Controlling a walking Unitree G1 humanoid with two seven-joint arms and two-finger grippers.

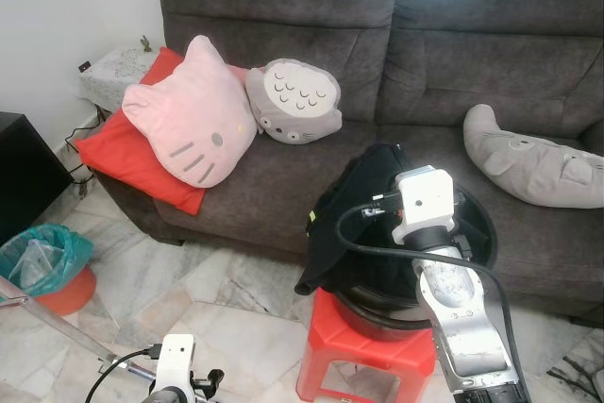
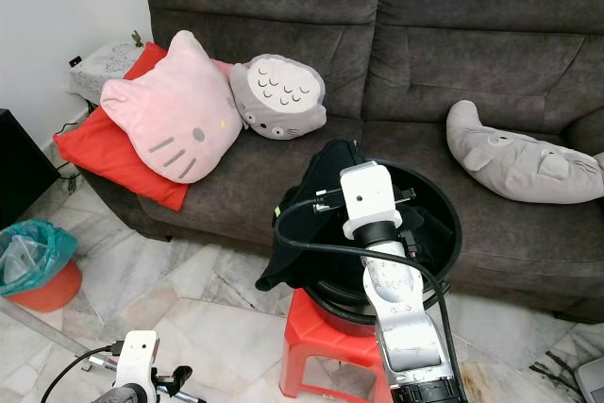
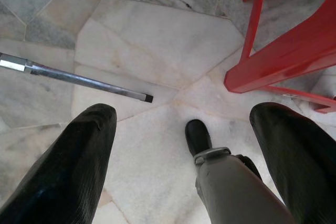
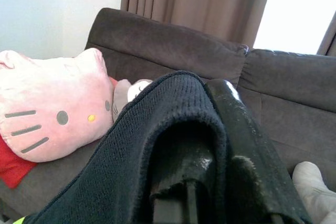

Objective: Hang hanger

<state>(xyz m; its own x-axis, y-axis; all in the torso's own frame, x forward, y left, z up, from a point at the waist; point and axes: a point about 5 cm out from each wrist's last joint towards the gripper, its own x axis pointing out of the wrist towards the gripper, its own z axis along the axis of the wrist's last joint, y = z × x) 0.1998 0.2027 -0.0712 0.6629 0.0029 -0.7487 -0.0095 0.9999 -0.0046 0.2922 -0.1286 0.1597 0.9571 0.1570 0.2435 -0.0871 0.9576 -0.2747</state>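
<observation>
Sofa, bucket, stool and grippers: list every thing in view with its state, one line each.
black garment: draped over the bucket rim, pinched by the right gripper.
black bucket: upright on the stool.
red stool: standing on the marble floor.
right gripper: shut on the garment's fold.
left gripper: open, low over the floor.
pink cat cushion: leaning on the sofa back.
metal rod: beside the stool.

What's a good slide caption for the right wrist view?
Right claw shut on a dark knitted garment, lifted before the dark grey fabric sofa and pink cat-face cushion.
</observation>
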